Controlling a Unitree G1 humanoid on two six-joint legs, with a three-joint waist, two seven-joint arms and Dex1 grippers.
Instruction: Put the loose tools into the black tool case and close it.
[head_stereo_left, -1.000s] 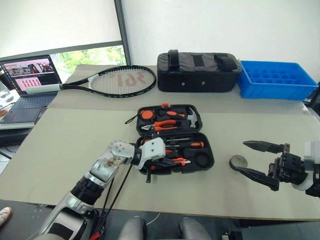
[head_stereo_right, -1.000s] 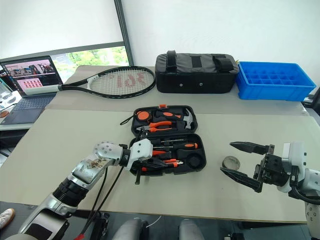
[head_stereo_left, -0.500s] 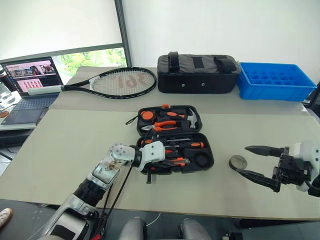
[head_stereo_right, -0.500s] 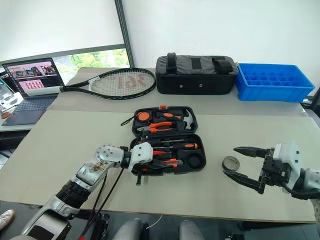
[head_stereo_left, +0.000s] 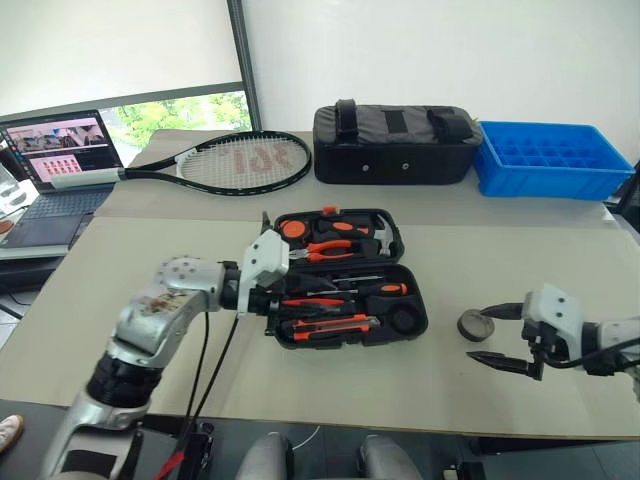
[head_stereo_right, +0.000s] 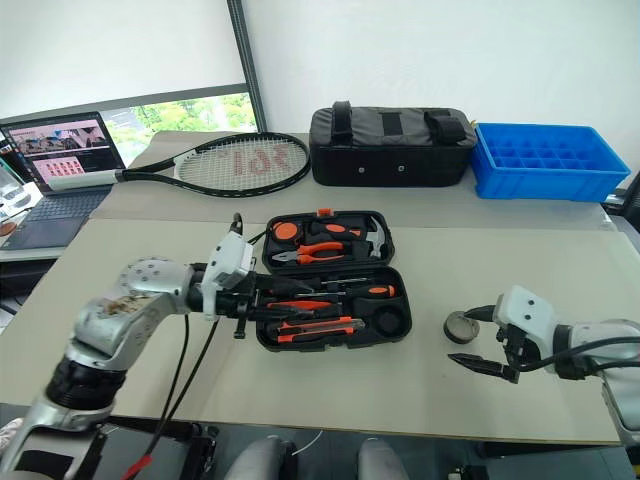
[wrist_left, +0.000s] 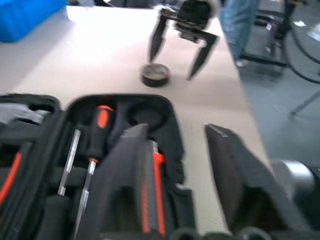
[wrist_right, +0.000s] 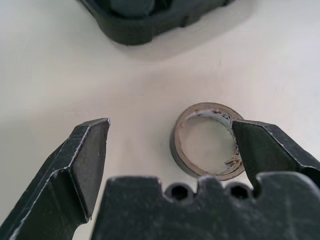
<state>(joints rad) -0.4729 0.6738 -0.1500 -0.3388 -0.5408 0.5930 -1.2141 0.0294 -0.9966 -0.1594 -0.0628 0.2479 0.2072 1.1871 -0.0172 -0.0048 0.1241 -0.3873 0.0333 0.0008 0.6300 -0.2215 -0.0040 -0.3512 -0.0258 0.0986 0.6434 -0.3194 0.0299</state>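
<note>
Case (head_stereo_left: 350, 312) — matt black moulded plastic. Screwdrivers (head_stereo_left: 345, 292) — bright metal shafts. Tape (wrist_right: 206, 141) — dark, dull roll, pale frayed core. Worktop (head_stereo_left: 130, 290) — smooth matt beige. Bag (head_stereo_left: 395, 145) — black cloth.

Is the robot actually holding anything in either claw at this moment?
No. The right gripper stands open around the roll of tape, not clamped. The left gripper is open above the tool case, empty.
</note>
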